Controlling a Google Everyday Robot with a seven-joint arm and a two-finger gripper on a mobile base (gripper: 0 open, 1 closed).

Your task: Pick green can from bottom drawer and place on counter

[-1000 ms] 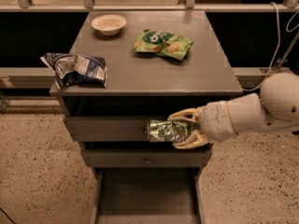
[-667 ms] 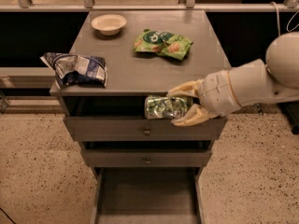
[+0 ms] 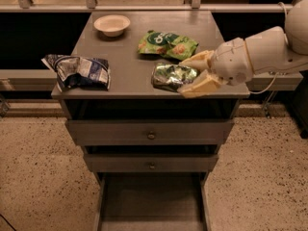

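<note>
The green can [image 3: 171, 76], shiny green and silver with dented sides, lies sideways between my gripper's two cream fingers. My gripper [image 3: 188, 74] is shut on it and holds it over the front right part of the counter [image 3: 127, 57]. I cannot tell whether the can touches the counter. My white arm [image 3: 262, 52] reaches in from the right. The bottom drawer [image 3: 151, 201] is pulled open below, and its grey floor is bare.
A flat green snack bag with orange print [image 3: 167, 44] lies just behind the can. A small cream bowl [image 3: 112, 24] sits at the back left. A crumpled blue and silver bag [image 3: 79, 71] hangs over the counter's left edge. Two shallower drawers with round knobs [image 3: 151, 135] are shut.
My gripper has lifted the green can from in front of the upper drawer up to counter height, over the front right of the top.
</note>
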